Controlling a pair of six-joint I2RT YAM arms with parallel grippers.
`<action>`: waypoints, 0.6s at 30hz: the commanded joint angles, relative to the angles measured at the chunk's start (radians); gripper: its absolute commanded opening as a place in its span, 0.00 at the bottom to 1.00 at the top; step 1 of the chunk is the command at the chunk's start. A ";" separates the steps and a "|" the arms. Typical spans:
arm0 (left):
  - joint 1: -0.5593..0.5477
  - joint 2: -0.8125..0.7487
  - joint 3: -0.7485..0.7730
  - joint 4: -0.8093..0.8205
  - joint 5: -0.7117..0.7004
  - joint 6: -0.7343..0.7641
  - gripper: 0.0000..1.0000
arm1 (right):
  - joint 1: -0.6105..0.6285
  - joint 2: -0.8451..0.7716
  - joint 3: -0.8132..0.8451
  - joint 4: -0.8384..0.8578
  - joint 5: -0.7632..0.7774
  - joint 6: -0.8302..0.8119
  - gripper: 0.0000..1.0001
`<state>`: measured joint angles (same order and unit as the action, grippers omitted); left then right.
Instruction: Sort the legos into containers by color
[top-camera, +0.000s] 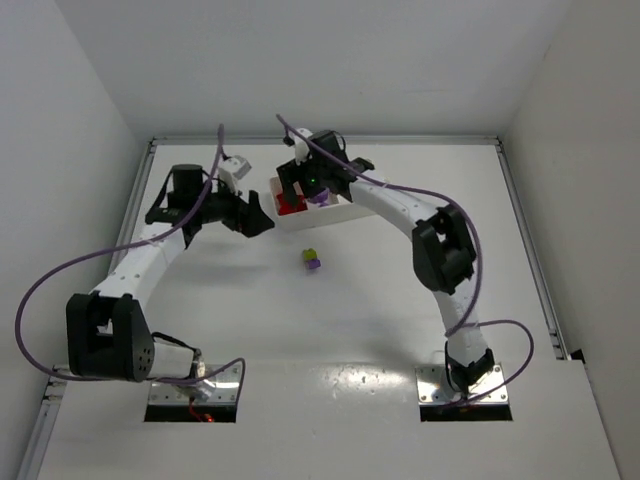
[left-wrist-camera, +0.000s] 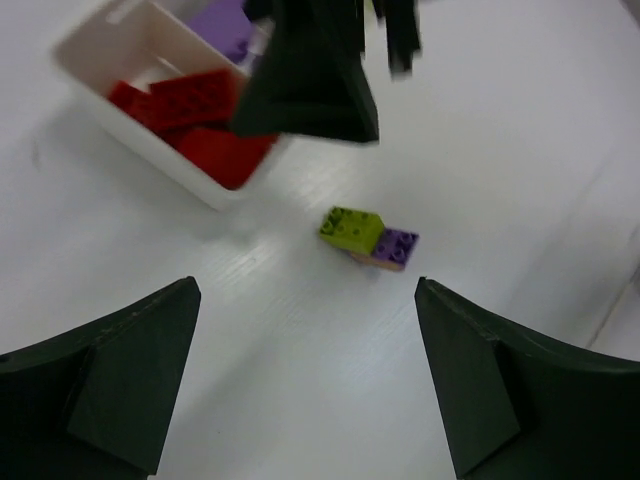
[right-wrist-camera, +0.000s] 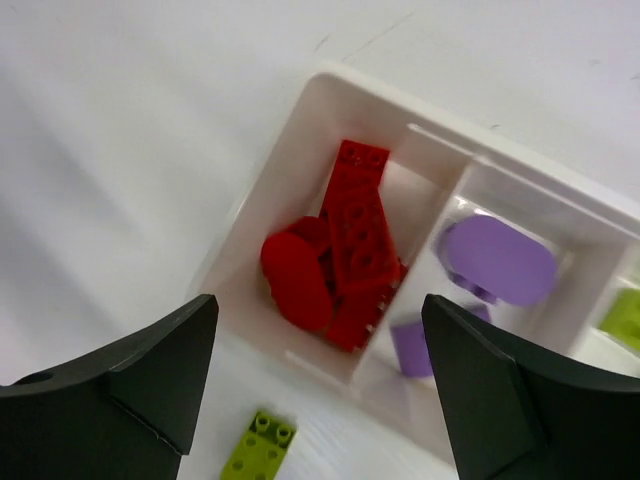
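Grippers first, then outward.

Right gripper (right-wrist-camera: 318, 305): fingers spread wide, nothing between them, hanging over the white tray (right-wrist-camera: 250, 215). At 12 o'clock through the gap I see the red bricks (right-wrist-camera: 345, 250) heaped in the end compartment. They overlap, so I cannot count them. At 2 o'clock the middle compartment holds the purple bricks (right-wrist-camera: 495, 260), the lower one partly behind the right finger. At 3 o'clock a lime piece (right-wrist-camera: 625, 318) in the third compartment is cut off by the frame edge. At 7 o'clock the loose lime brick (right-wrist-camera: 258, 450) lies on the table (right-wrist-camera: 120, 120) outside the tray, clipped by the bottom edge.

Left gripper (left-wrist-camera: 305, 290): fingers wide apart, empty, above bare table. At 1 o'clock, beyond the fingertips, the loose lime brick touches a loose purple brick (left-wrist-camera: 395, 245). There is a tan patch under the purple one that I cannot identify. The tray is at 11 o'clock, its right side partly hidden behind the blurred dark right gripper.

In the top view the right gripper covers the tray's left end. The left gripper is at the tray's 9 o'clock, just beside it. The loose pair is at the tray's 6 o'clock, apart from it.
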<state>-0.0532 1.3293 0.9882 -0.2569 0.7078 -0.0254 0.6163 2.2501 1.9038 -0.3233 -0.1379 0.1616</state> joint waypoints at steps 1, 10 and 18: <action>-0.106 0.042 0.015 -0.099 0.125 0.270 0.94 | -0.052 -0.257 -0.060 0.053 0.060 -0.003 0.83; -0.241 0.363 0.283 -0.540 0.151 0.993 0.77 | -0.194 -0.632 -0.478 -0.019 0.147 -0.050 0.83; -0.286 0.657 0.572 -0.760 0.053 1.375 0.68 | -0.280 -0.756 -0.562 -0.074 0.126 -0.063 0.83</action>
<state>-0.3119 1.9854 1.5066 -0.9024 0.7742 1.0855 0.3576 1.5360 1.3525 -0.3725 -0.0101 0.1139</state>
